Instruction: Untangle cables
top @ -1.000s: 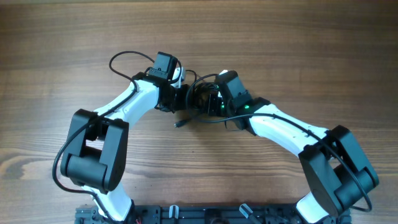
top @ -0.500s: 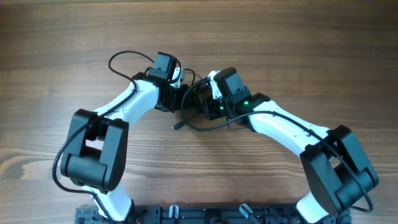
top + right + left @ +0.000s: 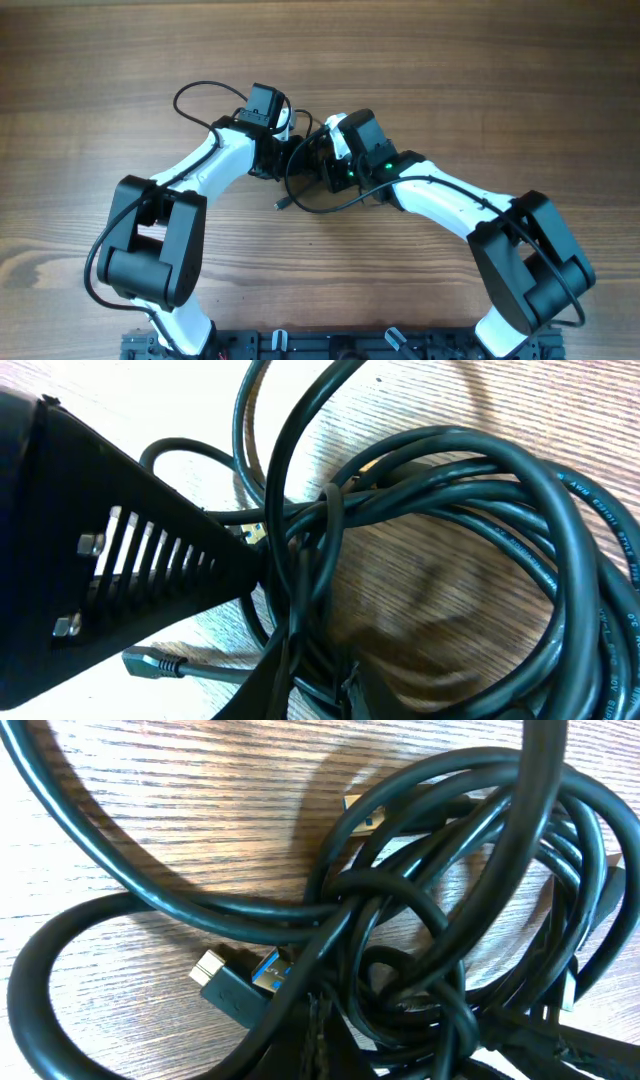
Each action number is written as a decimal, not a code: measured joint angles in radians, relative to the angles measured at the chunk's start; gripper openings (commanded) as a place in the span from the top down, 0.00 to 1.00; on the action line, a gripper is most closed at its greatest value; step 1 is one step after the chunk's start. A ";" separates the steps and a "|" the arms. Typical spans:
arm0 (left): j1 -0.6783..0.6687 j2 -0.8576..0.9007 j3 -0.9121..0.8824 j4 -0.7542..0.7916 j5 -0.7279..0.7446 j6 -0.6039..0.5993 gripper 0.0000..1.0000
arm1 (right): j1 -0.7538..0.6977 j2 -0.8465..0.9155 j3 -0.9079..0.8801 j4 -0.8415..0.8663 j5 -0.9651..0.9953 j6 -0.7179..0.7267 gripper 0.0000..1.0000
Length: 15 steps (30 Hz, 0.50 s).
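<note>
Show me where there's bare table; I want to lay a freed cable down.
Bare wood runs across the far side of the table, beyond the left arm and right arm, and out past either one. A smaller pocket lies between them, nearer the base. The middle is crowded with the cables.

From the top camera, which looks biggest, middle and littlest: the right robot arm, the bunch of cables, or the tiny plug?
1. right arm, by far the biggest.
2. bunch of cables, smaller, and partly hidden, so its full size is unsure.
3. plug, the littlest, lying on the wood by the loop.
</note>
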 measured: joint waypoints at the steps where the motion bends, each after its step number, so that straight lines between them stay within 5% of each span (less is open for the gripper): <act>1: 0.000 0.000 0.000 0.000 0.000 0.000 0.96 | 0.000 0.002 0.000 0.003 -0.008 0.000 0.80; 15: 0.000 0.000 0.000 -0.001 -0.003 0.000 0.96 | 0.001 0.011 0.001 0.003 -0.045 0.059 0.73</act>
